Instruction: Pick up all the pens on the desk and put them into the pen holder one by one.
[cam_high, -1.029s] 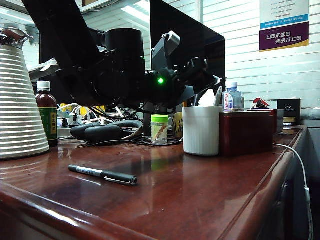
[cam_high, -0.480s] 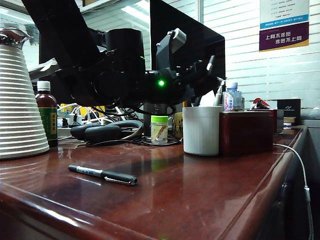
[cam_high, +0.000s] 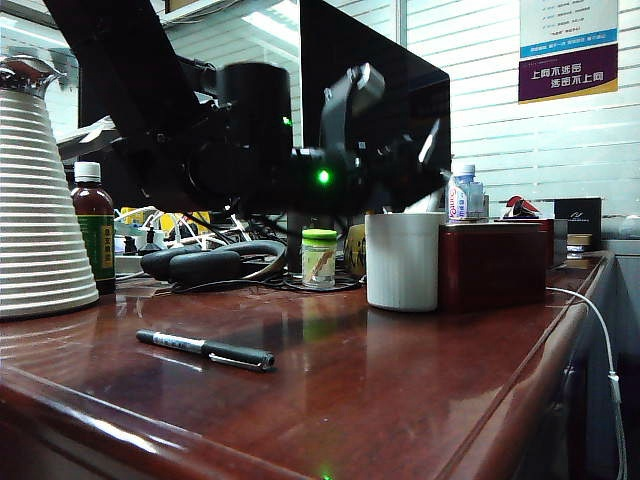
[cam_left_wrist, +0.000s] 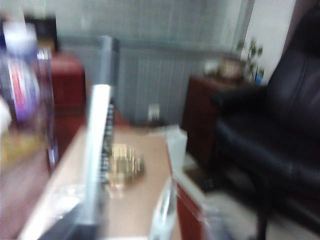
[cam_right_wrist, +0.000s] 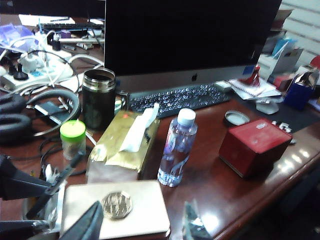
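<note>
Left gripper (cam_high: 425, 165), blurred above pen holder (cam_high: 401, 260), opening beside pen (cam_left_wrist: 97, 145); right gripper (cam_right_wrist: 142, 222) spread, empty, beside holder; one pen (cam_high: 205, 349) lies on desk (cam_high: 400, 400) before the holder.

The exterior camera sat low at the edge of the desk (cam_high: 380, 400), almost level with its surface, and looked across it toward the monitor (cam_high: 375, 100) and window blinds. The right wrist camera looked down from high over the same desk, facing the monitor (cam_right_wrist: 190, 35), with a water bottle (cam_right_wrist: 176, 147) at centre frame; that bottle (cam_high: 463, 195) also stood right of centre in the exterior view. The left wrist camera, badly blurred, faced level across the room toward a black chair (cam_left_wrist: 280, 130).
</note>
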